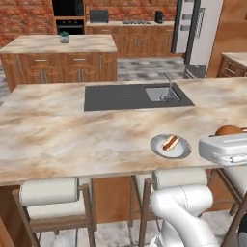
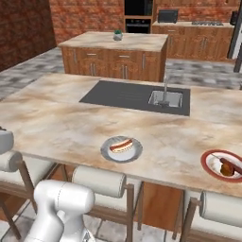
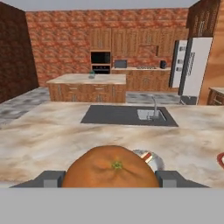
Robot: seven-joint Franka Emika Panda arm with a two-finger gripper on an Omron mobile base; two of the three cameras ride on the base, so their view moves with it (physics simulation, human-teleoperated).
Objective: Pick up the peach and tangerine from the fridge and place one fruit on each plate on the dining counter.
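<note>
1. Starting at the left, the island (image 1: 58, 44) stands behind the desk (image 1: 72, 135), with a small potted plant (image 1: 64, 37) on its top.
2. Near the middle, the desk's long beige marbled top carries a dark inset sink (image 1: 137, 96) with a silver faucet (image 1: 170, 87).
3. Just in front of the sink, near the desk's front edge, sits a small round plate (image 1: 170, 146) with a grey-white rim; a reddish-brown bit of food lies across it.
4. Left of that plate, an orange round fruit, the tangerine (image 3: 111, 168), sits between the two dark fingers of the tool (image 3: 111, 178). The fingers are closed against its sides. Its skin is smooth and orange with a small green-yellow stem mark on the face turned to the hand view. In the left base view only its top (image 1: 228, 130) peeks over the white hand.
5. The tangerine hangs above the desk's front edge, near the plate; the plate's rim (image 3: 155, 159) shows just behind it.
6. Further right, a second plate (image 2: 222, 165), red-rimmed here, bears a brown piece of food.
7. Far right at the back, the fridge (image 1: 200, 34) stands with a door open, showing white door shelves.
</note>
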